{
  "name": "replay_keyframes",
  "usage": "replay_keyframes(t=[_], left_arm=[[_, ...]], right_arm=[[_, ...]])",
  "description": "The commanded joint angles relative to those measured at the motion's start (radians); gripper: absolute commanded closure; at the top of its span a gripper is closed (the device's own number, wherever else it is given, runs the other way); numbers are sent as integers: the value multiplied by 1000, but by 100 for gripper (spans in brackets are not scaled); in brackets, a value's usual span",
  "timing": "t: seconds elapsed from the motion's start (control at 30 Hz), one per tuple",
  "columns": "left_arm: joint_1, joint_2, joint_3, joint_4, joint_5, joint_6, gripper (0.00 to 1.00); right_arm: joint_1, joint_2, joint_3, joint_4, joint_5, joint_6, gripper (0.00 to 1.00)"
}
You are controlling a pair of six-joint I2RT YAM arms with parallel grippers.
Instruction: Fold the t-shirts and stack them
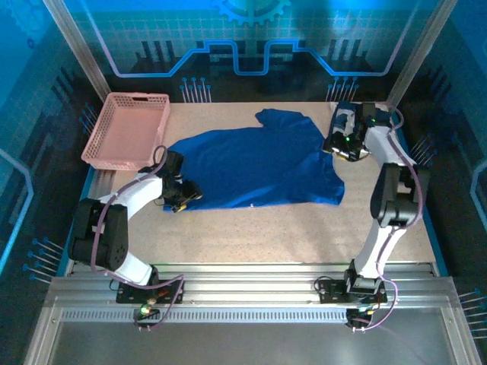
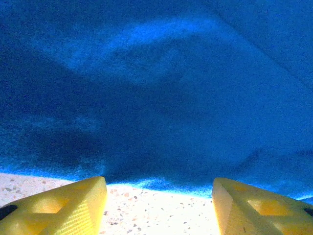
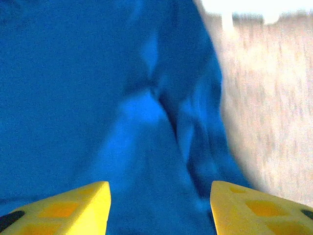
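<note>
While t-shirt [image 1: 259, 163] lies spread, pink basket [image 1: 125, 129] sits near

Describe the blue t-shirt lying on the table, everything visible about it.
The t-shirt is royal-blue, soft matte cloth, spread out nearly flat on the speckled beige table, folded in half lengthwise and lightly wrinkled. No print shows on its upper face. A flap, likely a sleeve, points toward the far edge. The left gripper sits at its near-left corner, fingers apart just short of the hem; the right gripper hovers at its right side, fingers apart over rumpled cloth. Neither grips the cloth.
</note>
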Motion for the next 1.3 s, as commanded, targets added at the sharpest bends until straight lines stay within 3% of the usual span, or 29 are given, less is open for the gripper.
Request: replay_keyframes(t=[0.0, 0.17, 0.4, 0.57, 0.73, 1.07, 1.27], left_arm=[[1, -7, -30, 62, -20, -49, 40], [4, 40, -32, 90, -27, -68, 40], [23, 67, -55, 105, -42, -73, 41], [74, 55, -91, 81, -62, -73, 41], [105, 43, -107, 35, -103, -39, 41], [109, -62, -203, -24, -116, -27, 41], [106, -216, -248, -99, -123, -44, 41]], right_arm=[[6, -163, -197, -37, -25, 70, 42], [6, -237, -449, 79, -37, 107, 42], [7, -106, -480, 176, 16, 157, 48], [0, -67, -449, 113, 167, 207, 83], [-18, -129, -473, 43, 231, 208, 97], [-47, -280, -640, -47, 220, 254, 94], [-70, -364, -698, -66, 234, 291, 82]])
